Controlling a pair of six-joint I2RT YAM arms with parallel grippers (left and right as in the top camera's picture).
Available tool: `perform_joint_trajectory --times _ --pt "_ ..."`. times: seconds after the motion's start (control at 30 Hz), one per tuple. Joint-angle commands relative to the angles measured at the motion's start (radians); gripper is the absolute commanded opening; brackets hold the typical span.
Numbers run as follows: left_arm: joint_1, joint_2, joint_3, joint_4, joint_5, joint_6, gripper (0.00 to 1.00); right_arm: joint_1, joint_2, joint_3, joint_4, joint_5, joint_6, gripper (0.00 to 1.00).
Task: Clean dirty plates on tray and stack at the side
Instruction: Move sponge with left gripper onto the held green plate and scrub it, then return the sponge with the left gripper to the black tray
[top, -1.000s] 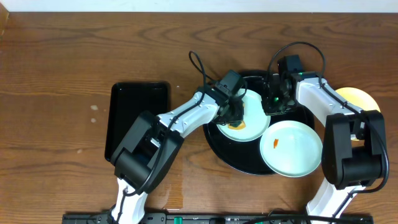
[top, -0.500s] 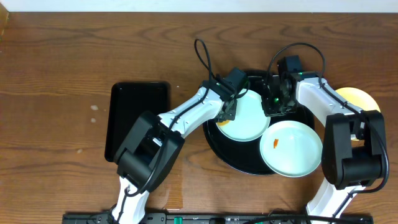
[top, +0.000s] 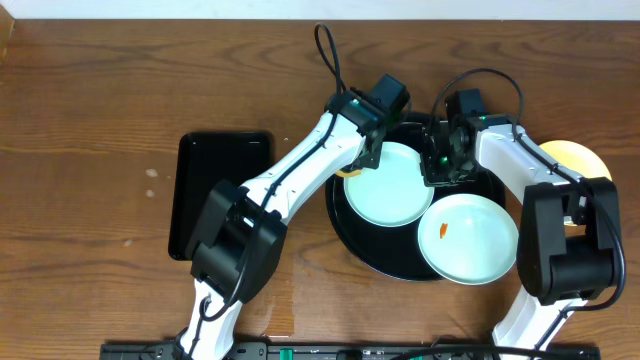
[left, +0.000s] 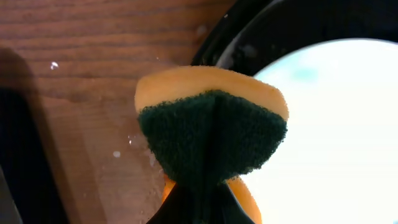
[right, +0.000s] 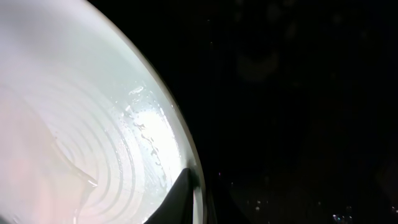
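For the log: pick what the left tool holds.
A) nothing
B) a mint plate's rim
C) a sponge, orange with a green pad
C: the left wrist view shows the left tool pinching a folded sponge, green pad outward, by the mint plate on the tray.

My sponge (left: 211, 134) is orange with a dark green scouring face; the far plate (top: 388, 190) is plain pale mint, the front plate (top: 470, 245) mint with an orange smear, the tray (top: 348, 238) glossy black
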Motion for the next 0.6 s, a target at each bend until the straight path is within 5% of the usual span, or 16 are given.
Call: perform_joint_trajectory --times 0.0,0.27,0.47,0.57 --pt "0.003 -0.046 0.013 -0.019 0.041 0.002 0.08 0.009 -0.048 0.003 -0.008 0.108 0.013 0.04" --pt "0.065 -0.224 0.013 -0.119 0.040 -0.029 0.08 0.010 -0.171 0.003 -0.034 0.153 0.013 0.01" --pt "0.253 -0.380 -0.008 -0.305 0.035 -0.027 0.08 0.010 -0.202 0.003 -0.052 0.145 0.011 0.02" --pt "0.373 -0.432 -0.058 -0.344 0.036 -0.019 0.08 0.010 -0.190 0.000 -0.056 0.061 -0.037 0.24"
